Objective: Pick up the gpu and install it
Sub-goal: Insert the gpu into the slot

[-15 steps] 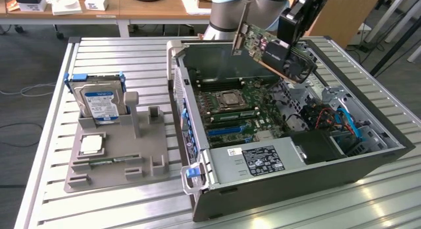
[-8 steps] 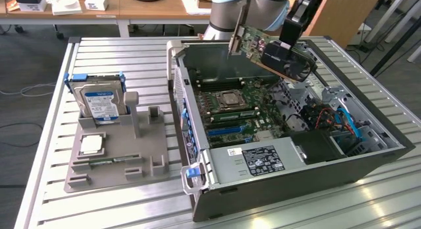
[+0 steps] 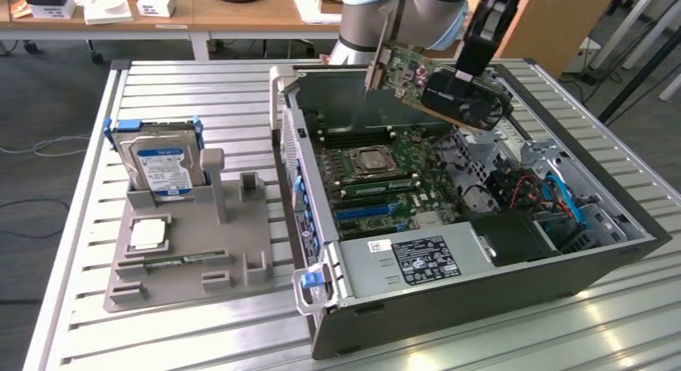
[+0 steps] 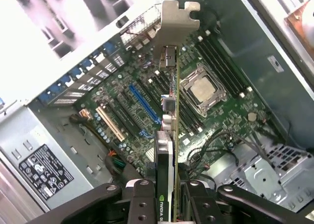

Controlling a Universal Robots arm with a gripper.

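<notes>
The pick-up is done and the install is in hand. The tool (image 4: 169, 197) pinches the gpu (image 4: 170, 94) by 1 end, jaws pressed onto the card's 2 faces, with the bracket (image 4: 174, 20) at the end away from the tool. The gpu hangs tilted in the air above the open case (image 3: 479, 299), over the motherboard (image 3: 372, 175) and not touching it. Seating it, I judge, calls for levelling the card, lining its edge along a slot such as the blue slot (image 4: 142, 103), and a straight press. Count: 1 gpu, 1 tool, 1 case, and 1 hard drive (image 3: 159, 167) in 1 grey holder (image 3: 191, 259) on the worktop (image 3: 159, 339).
</notes>
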